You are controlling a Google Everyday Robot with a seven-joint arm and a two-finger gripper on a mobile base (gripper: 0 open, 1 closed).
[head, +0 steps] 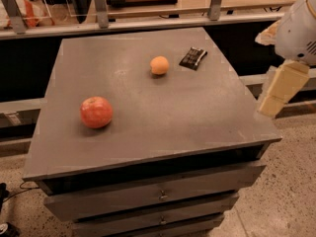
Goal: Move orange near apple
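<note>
The orange [159, 65] is a small light-orange fruit lying on the far middle of the grey cabinet top [163, 117]. The apple [96, 112] is a larger red-pink fruit lying on the left part of the top, nearer the front. The two fruits are well apart. My gripper [271, 104] hangs off the right edge of the cabinet, well above the height of the top, on a white arm [297, 31]. It is far to the right of both fruits and holds nothing that I can see.
A small dark packet [192, 58] lies just right of the orange near the far right corner. The cabinet has drawers [160, 195] in front. A railing and glass panels [148, 9] run behind it. A speckled floor [286, 191] lies to the right.
</note>
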